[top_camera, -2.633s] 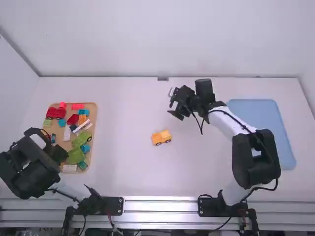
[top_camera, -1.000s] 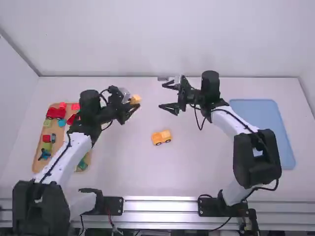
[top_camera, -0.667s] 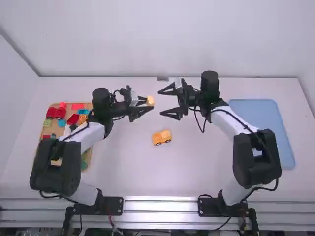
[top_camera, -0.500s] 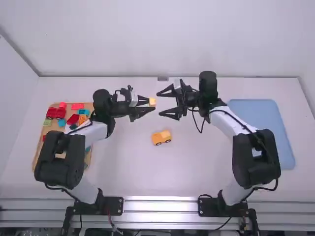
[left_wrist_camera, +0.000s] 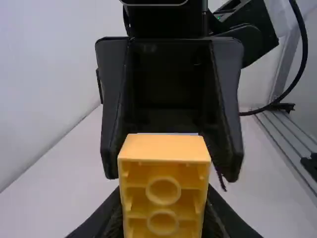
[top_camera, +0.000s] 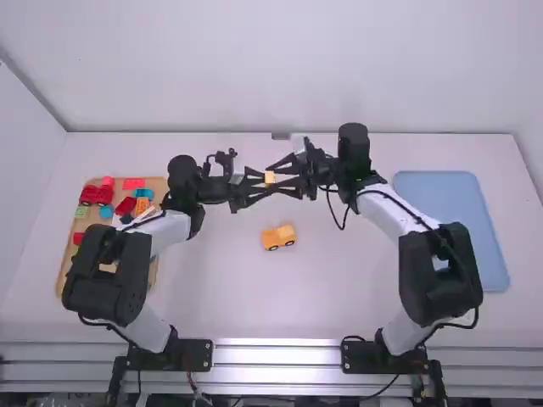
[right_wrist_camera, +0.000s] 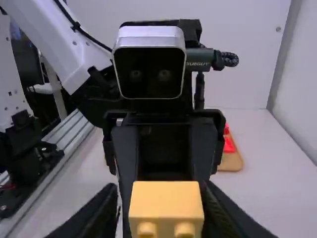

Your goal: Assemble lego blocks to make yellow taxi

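Robotics lab, paired arms, white table

So the yellow block looks like smooth plastic, the tray looks wooden, desk's pretty matt, and those rails are shiny metal.

It was bright in the high view, and the light spread evenly over the white table and the wall. The metal rails were shiny. In the left wrist view, light seemed to come from above: the yellow block had a bright top and darker insides. The right wrist view looked dimmer, and the black fingers at its bottom edge were blurry.
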`<control>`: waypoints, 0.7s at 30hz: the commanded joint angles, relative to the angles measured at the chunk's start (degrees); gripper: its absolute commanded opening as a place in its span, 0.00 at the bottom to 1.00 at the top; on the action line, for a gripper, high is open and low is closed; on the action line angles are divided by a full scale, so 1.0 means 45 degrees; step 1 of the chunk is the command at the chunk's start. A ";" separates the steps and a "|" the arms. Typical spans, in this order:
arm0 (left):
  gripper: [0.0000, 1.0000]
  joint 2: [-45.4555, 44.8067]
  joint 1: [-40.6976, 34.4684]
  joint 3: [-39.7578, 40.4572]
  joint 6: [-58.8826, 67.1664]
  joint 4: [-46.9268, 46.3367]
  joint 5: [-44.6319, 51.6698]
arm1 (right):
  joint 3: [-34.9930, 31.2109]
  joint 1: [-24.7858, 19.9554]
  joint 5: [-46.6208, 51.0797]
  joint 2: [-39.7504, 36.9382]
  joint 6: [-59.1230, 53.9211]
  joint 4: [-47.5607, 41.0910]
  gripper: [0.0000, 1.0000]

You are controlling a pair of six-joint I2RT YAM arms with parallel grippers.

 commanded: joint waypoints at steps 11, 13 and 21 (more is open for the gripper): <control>0.67 0.0029 0.0005 0.0005 -0.0083 0.0029 -0.0287 | 0.0345 0.0126 -0.0083 -0.0291 -0.0010 0.0049 0.08; 0.99 0.0029 -0.0044 0.0000 -0.0083 -0.0039 -0.0296 | 0.0345 0.0175 0.0306 -0.0291 -0.0180 0.0049 0.07; 0.99 0.0029 -0.0073 0.0068 0.0850 -0.4600 -0.5639 | 0.0359 0.0384 0.9768 -0.1030 0.1224 -0.1175 0.05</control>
